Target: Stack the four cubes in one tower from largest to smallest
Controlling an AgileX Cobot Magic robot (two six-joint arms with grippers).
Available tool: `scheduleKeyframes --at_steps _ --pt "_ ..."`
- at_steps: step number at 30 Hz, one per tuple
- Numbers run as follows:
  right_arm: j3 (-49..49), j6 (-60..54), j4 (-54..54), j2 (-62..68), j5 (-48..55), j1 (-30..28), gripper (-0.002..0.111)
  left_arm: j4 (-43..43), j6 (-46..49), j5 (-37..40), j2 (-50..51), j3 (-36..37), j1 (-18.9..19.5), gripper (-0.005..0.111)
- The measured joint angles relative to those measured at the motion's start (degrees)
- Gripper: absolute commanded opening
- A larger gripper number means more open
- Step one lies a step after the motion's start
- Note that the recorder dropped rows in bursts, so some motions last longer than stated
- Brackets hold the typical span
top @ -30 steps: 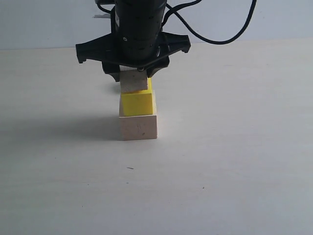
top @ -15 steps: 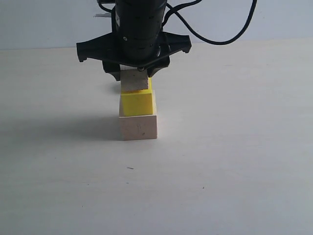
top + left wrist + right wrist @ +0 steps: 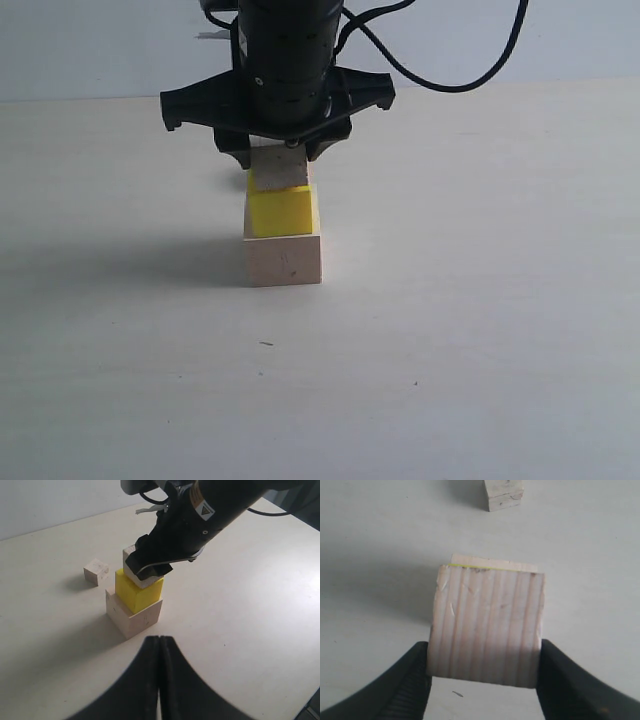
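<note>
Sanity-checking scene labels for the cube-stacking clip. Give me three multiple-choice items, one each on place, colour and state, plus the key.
1. Where is the tiny wood cube?
A) in the left jaws
B) on the table, off by itself
C) under a red cube

2. What colour is the cube sitting directly on the large wood cube?
A) blue
B) green
C) yellow

3. How do the jaws of the left gripper stand?
A) shut, nothing between them
B) wide open
C) shut on a cube

Key:
1 B: the left wrist view shows it lying alone on the table.
2 C: the yellow cube rests on it.
3 A: the two jaws meet with no gap.
</note>
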Motion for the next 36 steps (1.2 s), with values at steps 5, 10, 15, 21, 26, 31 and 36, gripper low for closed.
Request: scheduleKeyframes --at_steps 5,10,15,21,26,31,36 --pt "0.0 -0.1 0.0 0.0 0.1 0.0 0.059 0.0 0.0 0.0 0.0 0.0 0.0 0.0" --pt "0.0 -0.1 0.0 0.0 0.1 0.0 0.059 0.0 0.0 0.0 0.0 0.0 0.0 0.0" --pt "0.0 -0.1 0.0 0.0 0.0 0.0 0.059 0.0 0.0 0.0 0.0 0.0 0.0 0.0" --pt "0.0 0.0 -0.1 0.0 -1.1 0.0 0.059 0.0 0.0 0.0 0.0 0.0 0.0 0.0" --pt "0.0 0.2 -0.1 0.0 -1.6 0.0 0.059 0.0 0.0 0.0 0.0 0.0 0.0 0.0" --pt "0.0 0.5 -0.4 0.0 -1.6 0.0 0.057 0.0 0.0 0.0 0.0 0.0 0.0 0.0" --pt "0.0 1.3 -1.3 0.0 -1.7 0.0 0.057 0.0 0.0 0.0 0.0 0.0 0.0 0.0"
